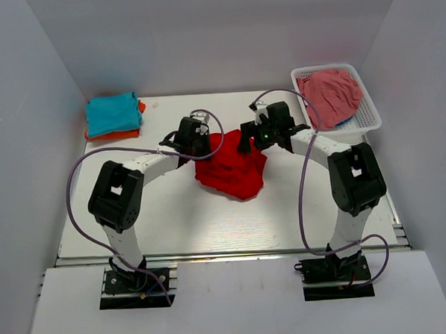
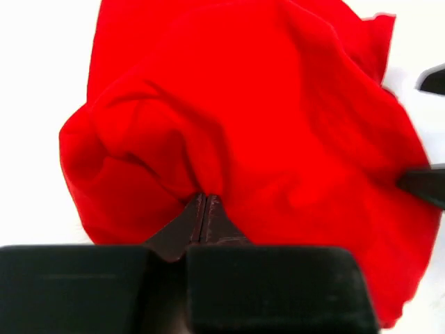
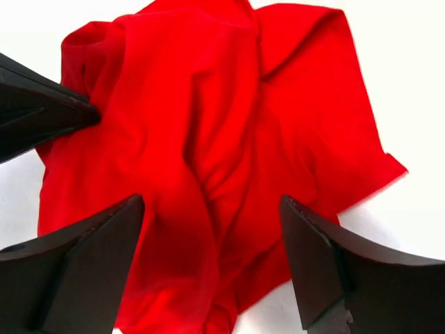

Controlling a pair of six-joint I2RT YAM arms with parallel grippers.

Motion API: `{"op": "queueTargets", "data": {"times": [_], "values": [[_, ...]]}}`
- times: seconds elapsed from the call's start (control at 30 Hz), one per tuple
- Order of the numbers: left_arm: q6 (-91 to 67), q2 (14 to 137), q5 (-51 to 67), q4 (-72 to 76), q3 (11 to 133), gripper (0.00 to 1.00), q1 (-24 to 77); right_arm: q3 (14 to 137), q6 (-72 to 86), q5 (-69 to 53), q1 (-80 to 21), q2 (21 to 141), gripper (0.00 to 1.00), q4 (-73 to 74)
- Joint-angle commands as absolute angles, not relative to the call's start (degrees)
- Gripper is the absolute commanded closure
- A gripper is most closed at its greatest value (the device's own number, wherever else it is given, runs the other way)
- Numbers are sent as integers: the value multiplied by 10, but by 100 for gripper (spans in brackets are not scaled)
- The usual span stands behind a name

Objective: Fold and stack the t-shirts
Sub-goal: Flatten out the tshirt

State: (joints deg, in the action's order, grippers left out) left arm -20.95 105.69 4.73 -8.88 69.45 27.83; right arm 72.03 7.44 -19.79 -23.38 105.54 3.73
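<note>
Left arm (image 1: 126, 179): elbow bent and raised, forearm reaching forward and inward over the table. Left hand (image 2: 202, 209): fingers pressed together, pinching a fold of the red t-shirt (image 2: 264, 104). Right arm (image 1: 347, 172): mirrored pose, elbow high, forearm angled in toward centre. Right hand (image 3: 210, 202): fingers spread wide, pointing down over the same cloth, gripping nothing. The two hands are near each other but apart.

The bright red t-shirt (image 1: 234, 170) lies crumpled centrally; a folded teal t-shirt (image 1: 112, 113) tops an orange one (image 1: 116, 134) far-left.
</note>
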Motion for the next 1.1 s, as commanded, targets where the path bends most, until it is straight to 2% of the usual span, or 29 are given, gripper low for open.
{"op": "queueTargets", "data": {"times": [0.0, 0.03, 0.07, 0.1, 0.2, 0.23, 0.3, 0.37, 0.6, 0.83, 0.97, 1.07], "values": [[-213, 1014, 57, -82, 711, 100, 278, 761, 79, -216, -244, 1070, 24, 20], [-213, 1014, 57, -82, 703, 100, 278, 761, 79, -216, -249, 1070, 24, 15], [-213, 1007, 57, -82, 703, 100, 278, 769, 81, -221, -250, 1075, 30, 11], [-213, 994, 52, -73, 688, 100, 278, 772, 85, -218, -252, 1081, 46, 10], [-213, 970, 52, -54, 667, 100, 278, 787, 86, -220, -257, 1098, 75, 6], [-213, 955, 45, -54, 662, 100, 278, 799, 82, -220, -257, 1099, 75, 9], [-207, 939, 39, -37, 646, 100, 278, 815, 71, -213, -256, 1110, 83, 24], [-202, 917, 33, -29, 636, 100, 278, 821, 66, -211, -258, 1113, 98, 32], [-181, 874, 22, -29, 621, 100, 278, 802, 54, -198, -255, 1068, 100, 15], [-126, 811, -20, -48, 673, 100, 278, 746, 40, -73, -253, 890, 100, -84], [-94, 766, -54, -66, 714, 100, 284, 770, 19, 16, -252, 807, 100, -78], [-75, 713, -54, -59, 731, 100, 284, 790, 3, 29, -253, 769, 100, -78]]}}
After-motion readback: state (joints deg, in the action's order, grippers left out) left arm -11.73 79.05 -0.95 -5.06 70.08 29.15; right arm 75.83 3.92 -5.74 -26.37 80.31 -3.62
